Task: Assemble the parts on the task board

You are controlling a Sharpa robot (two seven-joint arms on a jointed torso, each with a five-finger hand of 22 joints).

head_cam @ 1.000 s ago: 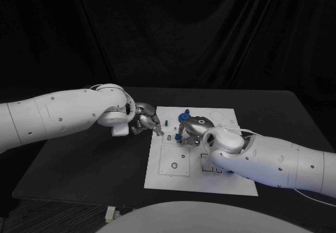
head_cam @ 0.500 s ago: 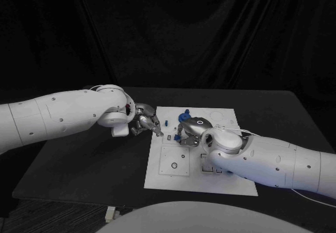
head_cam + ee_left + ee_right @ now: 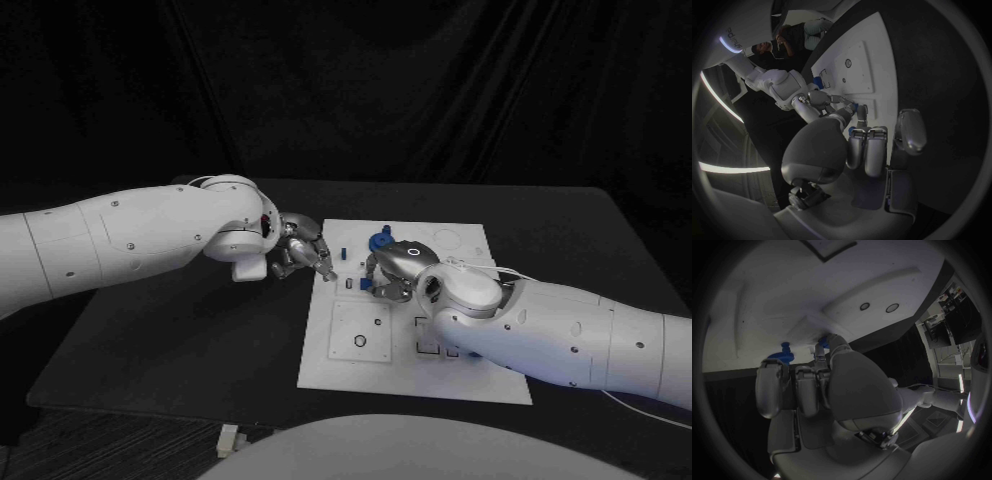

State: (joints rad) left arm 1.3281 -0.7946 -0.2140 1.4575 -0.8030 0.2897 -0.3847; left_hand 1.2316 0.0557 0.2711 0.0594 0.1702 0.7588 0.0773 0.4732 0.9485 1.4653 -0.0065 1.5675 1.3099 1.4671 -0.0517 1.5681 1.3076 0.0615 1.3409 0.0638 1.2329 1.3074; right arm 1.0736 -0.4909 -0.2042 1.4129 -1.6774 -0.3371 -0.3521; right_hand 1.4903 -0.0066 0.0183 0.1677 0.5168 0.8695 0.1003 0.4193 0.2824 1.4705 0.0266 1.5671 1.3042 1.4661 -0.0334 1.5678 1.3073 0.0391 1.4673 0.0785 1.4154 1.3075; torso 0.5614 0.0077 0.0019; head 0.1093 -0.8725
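Observation:
The white task board (image 3: 433, 345) lies in the middle of the black table. A round blue part (image 3: 382, 240) stands near its far edge, and a small blue part (image 3: 348, 250) lies close to its left edge. My right hand (image 3: 392, 268) is bent down over the board's far left area and pinches a small blue part (image 3: 823, 344) at its fingertips against the board (image 3: 786, 285). The round blue part (image 3: 782, 356) stands just beside its fingers. My left hand (image 3: 300, 255) hovers at the board's left edge, its fingers (image 3: 867, 150) and thumb apart, holding nothing.
A raised white block (image 3: 358, 335) with a round hole sits on the board's near left. Dark square slots (image 3: 433, 347) lie beside it. Bare black table (image 3: 202, 340) stretches to the left of the board and to its far right.

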